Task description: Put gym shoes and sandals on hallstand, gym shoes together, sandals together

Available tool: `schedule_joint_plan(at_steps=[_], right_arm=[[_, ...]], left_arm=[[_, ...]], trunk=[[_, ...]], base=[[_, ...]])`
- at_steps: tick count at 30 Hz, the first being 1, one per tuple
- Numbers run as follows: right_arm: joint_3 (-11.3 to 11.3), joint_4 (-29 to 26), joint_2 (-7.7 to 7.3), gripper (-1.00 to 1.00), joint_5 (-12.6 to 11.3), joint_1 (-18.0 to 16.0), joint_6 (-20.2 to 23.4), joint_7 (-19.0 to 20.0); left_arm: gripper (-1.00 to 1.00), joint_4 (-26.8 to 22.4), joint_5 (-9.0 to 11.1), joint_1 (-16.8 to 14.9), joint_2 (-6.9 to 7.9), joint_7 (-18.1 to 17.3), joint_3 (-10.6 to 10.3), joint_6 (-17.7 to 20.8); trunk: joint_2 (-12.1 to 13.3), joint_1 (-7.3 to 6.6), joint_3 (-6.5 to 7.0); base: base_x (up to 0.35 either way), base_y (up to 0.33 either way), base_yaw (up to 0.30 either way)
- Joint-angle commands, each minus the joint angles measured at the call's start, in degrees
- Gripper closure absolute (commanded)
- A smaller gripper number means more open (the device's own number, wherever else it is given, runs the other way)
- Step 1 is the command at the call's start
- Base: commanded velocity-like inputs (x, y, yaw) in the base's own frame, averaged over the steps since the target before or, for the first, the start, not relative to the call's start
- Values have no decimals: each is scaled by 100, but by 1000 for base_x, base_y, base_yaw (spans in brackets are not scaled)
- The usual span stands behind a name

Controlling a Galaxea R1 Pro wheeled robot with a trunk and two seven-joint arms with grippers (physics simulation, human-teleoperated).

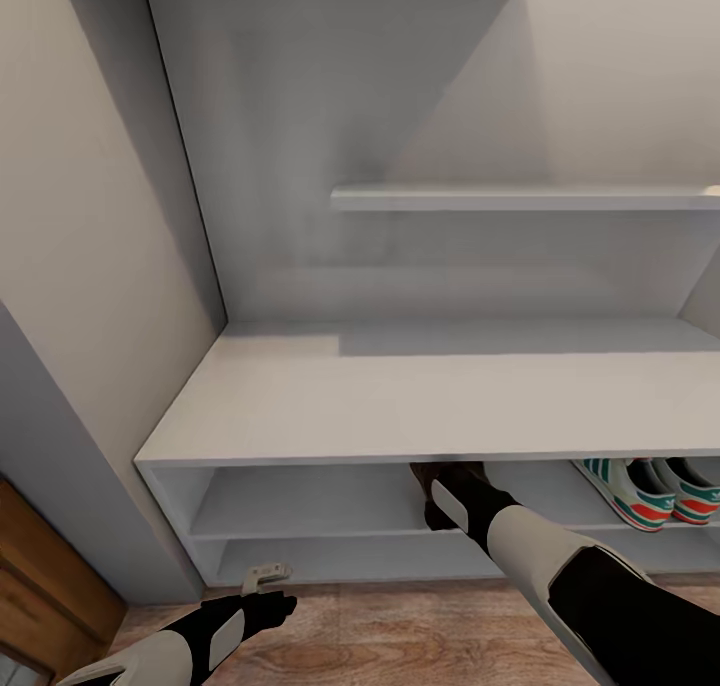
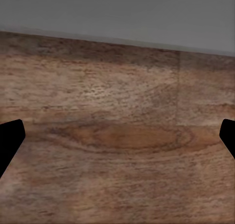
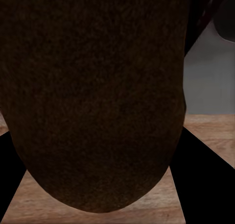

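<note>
A flat dark-brown sandal [image 3: 93, 96], matte and round-ended, sits clamped in the right gripper [image 1: 440, 486] inside the smooth white-grey hallstand's [image 1: 400, 396] upper open shelf. Two striped gym shoes [image 1: 650, 488] lie there side by side. The left gripper [image 2: 117, 136] hangs spread wide over grainy wood-plank floor [image 2: 117, 150].

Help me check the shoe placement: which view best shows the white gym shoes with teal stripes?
The head view: the two white, teal-striped gym shoes sit side by side in the white hallstand's upper compartment. The left wrist view faces wood floor; the right wrist view faces a dark brown sandal sole.
</note>
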Motion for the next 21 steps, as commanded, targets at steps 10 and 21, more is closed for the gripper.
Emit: schedule_joint_plan(at_steps=[10,21], right_arm=[[1,-10,-1,100,-135,-1,-3,-1],[-2,-8,-1,100,-135,-1,-4,-1]], left_arm=[[-100,-15,-49,1,-1,-17,48,38],[-100,-15,-49,1,-1,-17,48,38]], trunk=[[-2,-1,-5],[-2,-1,-5]], base=[[3,5,0],[0,0,0]])
